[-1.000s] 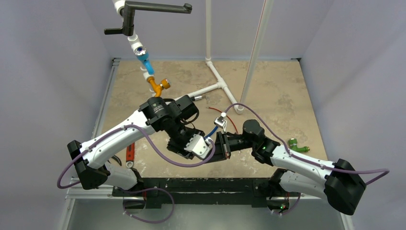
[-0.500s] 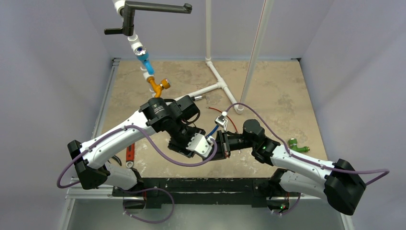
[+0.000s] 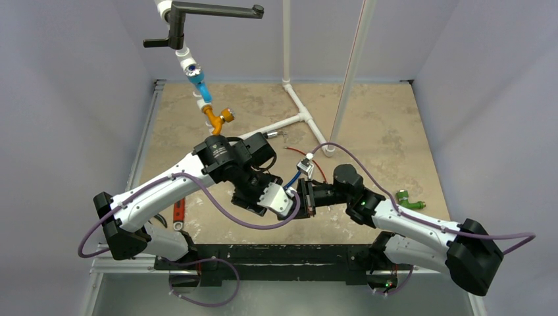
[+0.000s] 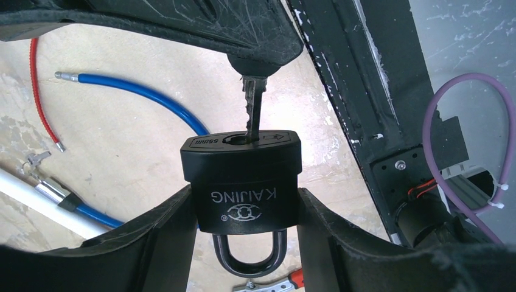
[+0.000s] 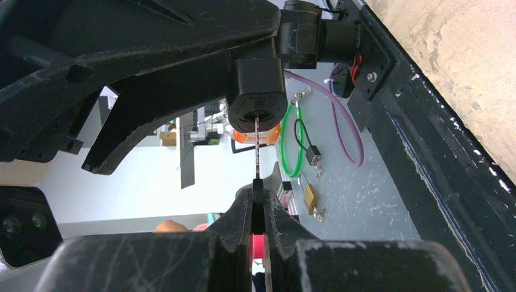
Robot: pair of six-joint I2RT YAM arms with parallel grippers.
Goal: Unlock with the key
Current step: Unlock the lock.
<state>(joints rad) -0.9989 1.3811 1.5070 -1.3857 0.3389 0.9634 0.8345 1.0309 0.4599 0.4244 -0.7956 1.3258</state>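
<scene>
Padlock closer; key (lengthwise) tip-in

padlock shifted slightly right, drawn closer onto the key, gap between them closed

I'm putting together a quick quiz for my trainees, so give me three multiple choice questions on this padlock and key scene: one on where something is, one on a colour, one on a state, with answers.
1. Where is the padlock? A in a drawer; B between the fingers of the left gripper; C on a hook.
2. What colour is the padlock's body? A black; B brass; C red.
3. How is the key? A lying flat; B held well clear of the padlock; C tip in the keyhole, held by the right gripper.

Answers: B, the left wrist view shows a finger on each side of it. A, the body is black with pale lettering. C, both wrist views show the blade entering the slot.
</scene>
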